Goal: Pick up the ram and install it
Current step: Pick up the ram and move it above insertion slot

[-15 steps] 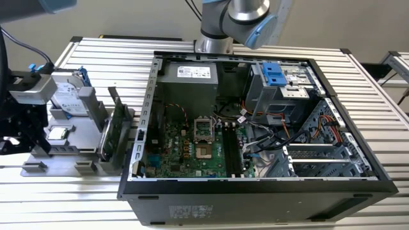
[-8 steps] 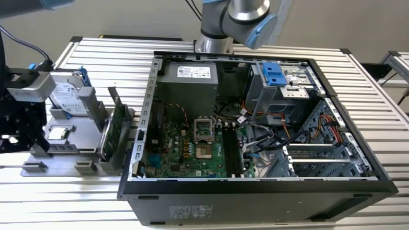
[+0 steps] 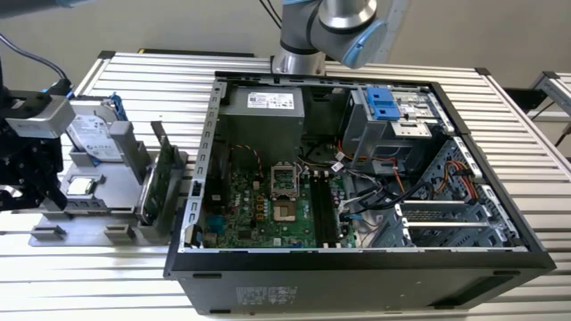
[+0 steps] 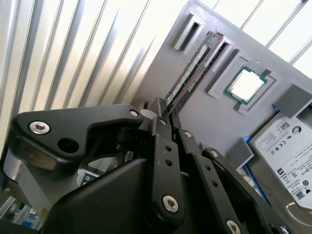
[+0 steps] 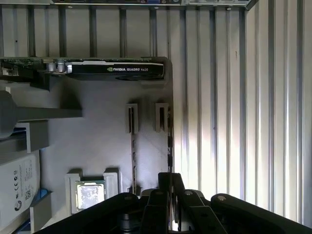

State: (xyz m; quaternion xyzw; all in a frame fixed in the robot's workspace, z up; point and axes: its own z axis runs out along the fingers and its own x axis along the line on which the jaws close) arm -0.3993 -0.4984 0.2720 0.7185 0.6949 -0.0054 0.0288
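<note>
The ram (image 4: pixel 192 73) is a thin stick seen edge-on, running along the grey parts tray (image 4: pixel 204 117) between two slotted posts. In the first wrist view the ram (image 5: pixel 169 141) is a dark narrow line near the tray's edge. My gripper (image 4: pixel 165 113) has its black fingers closed on the ram's near end, and my gripper (image 5: pixel 170 178) shows the same grip. I cannot tell whether the stick sits in the posts or is lifted. In the exterior view my gripper (image 3: pixel 27 187) hangs over the tray at the exterior view's left. The motherboard's black slots (image 3: pixel 323 210) lie inside the open computer case (image 3: pixel 357 267).
On the tray (image 3: pixel 107 200) are a silver hard drive (image 3: pixel 93 130), a processor chip (image 3: pixel 80 186) and an upright graphics card (image 3: pixel 159 177) at the tray's end beside the case. Cables and a drive cage (image 3: pixel 392 114) crowd the case's right half. The table is ribbed aluminium.
</note>
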